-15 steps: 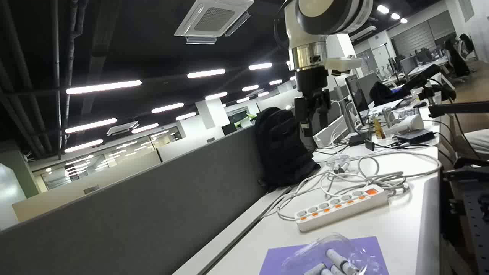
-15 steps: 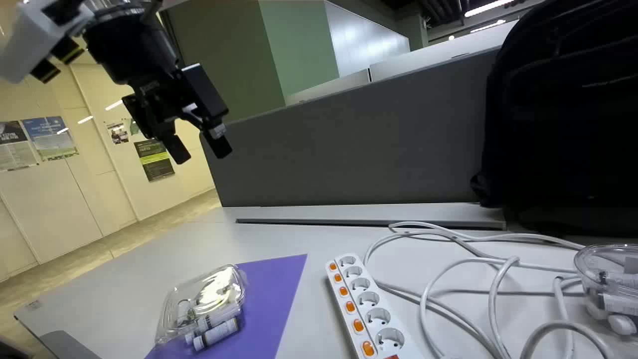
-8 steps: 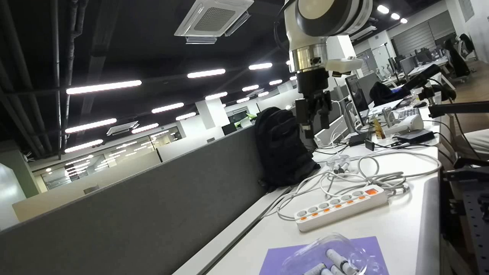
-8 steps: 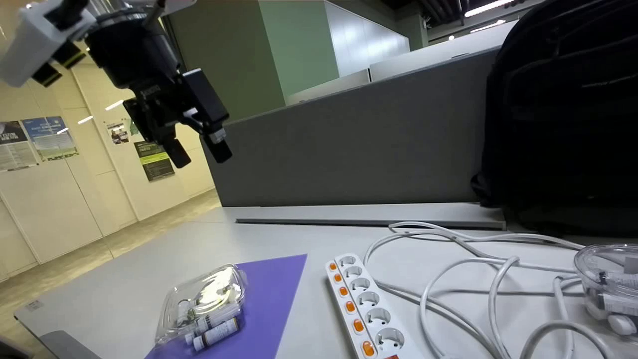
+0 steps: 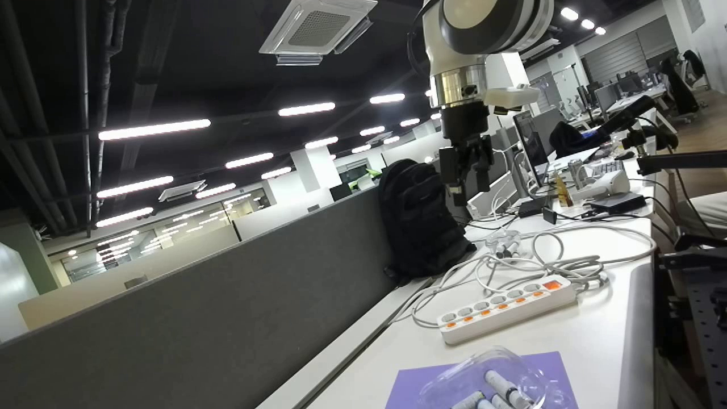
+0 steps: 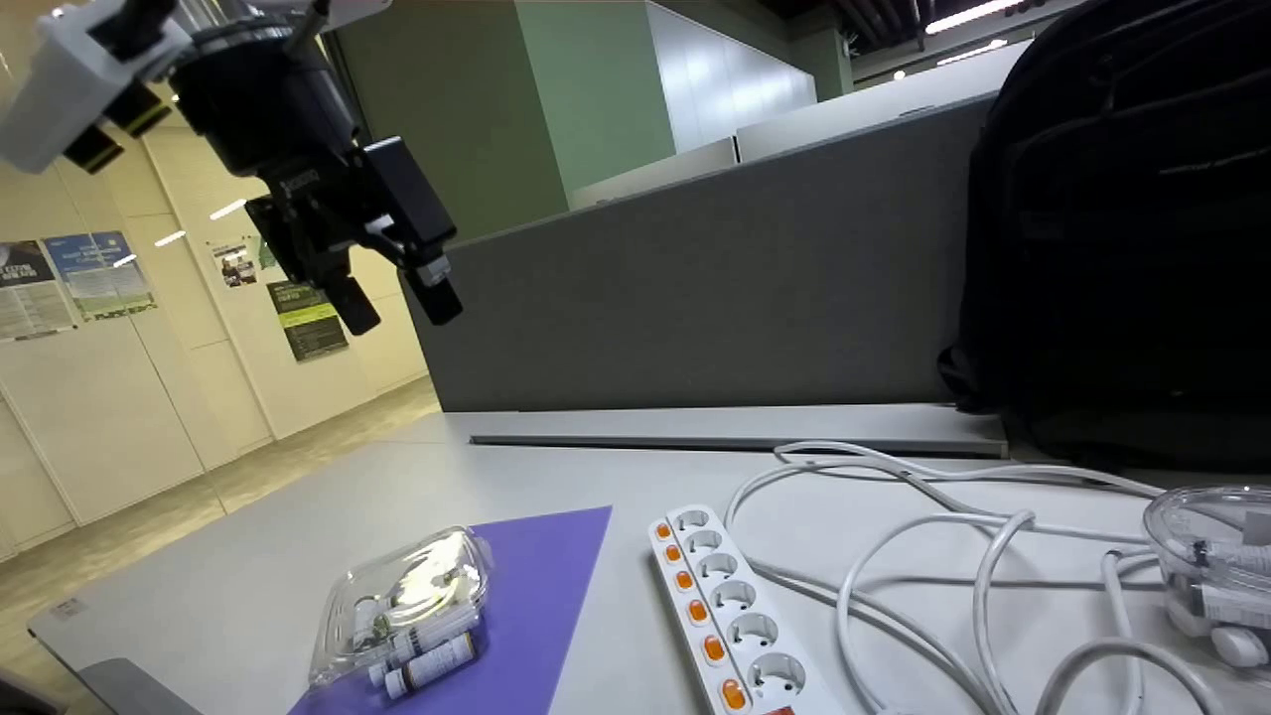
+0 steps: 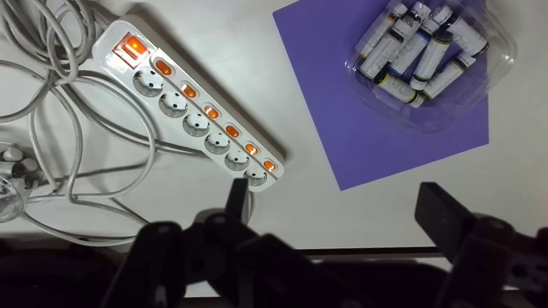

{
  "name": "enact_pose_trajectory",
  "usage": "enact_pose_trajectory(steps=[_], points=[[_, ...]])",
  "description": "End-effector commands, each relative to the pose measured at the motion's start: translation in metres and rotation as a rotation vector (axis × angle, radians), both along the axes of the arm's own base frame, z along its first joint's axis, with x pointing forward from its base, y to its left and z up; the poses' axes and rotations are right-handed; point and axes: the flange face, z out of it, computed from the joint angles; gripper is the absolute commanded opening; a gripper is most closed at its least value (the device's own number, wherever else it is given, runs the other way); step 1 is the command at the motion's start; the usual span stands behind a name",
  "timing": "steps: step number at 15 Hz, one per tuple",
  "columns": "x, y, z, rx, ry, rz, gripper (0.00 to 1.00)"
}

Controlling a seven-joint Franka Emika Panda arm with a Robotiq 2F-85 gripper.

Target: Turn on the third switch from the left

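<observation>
A white power strip [image 7: 200, 102] lies on the desk and shows in both exterior views [image 5: 511, 316] [image 6: 681, 606]. It has a row of small orange switches beside round sockets and a glowing main switch [image 7: 133, 48] at one end. In the wrist view the third small switch from the main-switch end [image 7: 211, 112] shows a bright highlight; the fourth small switch [image 7: 232, 131] looks darker orange. My gripper [image 7: 336, 190] is open and empty, high above the desk and apart from the strip. It also shows in both exterior views [image 5: 470, 188] [image 6: 402, 310].
A clear tub [image 7: 428, 115] with small vials sits on a purple sheet [image 7: 334, 145] beside the strip. Grey cables [image 7: 77, 124] and another clear tub [image 7: 10, 201] lie on the other side. A black backpack [image 5: 420, 221] leans against the grey partition [image 5: 227, 318].
The gripper has come down very slightly since one second ago, and has stayed still over the last half second. The strip and the other objects have not moved.
</observation>
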Motion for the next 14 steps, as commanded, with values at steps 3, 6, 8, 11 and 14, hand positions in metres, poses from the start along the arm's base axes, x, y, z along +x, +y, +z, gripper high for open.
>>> enact_pose_trajectory(steps=[3, 6, 8, 11, 14], points=[[0.003, 0.000, 0.002, -0.003, -0.018, -0.005, 1.00], [0.016, -0.010, -0.002, 0.003, -0.047, -0.040, 1.00], [0.030, -0.021, -0.009, -0.001, -0.067, -0.075, 1.00], [0.056, -0.044, -0.030, -0.009, -0.076, -0.128, 1.00], [0.082, -0.066, -0.064, -0.014, -0.036, -0.166, 1.00]])
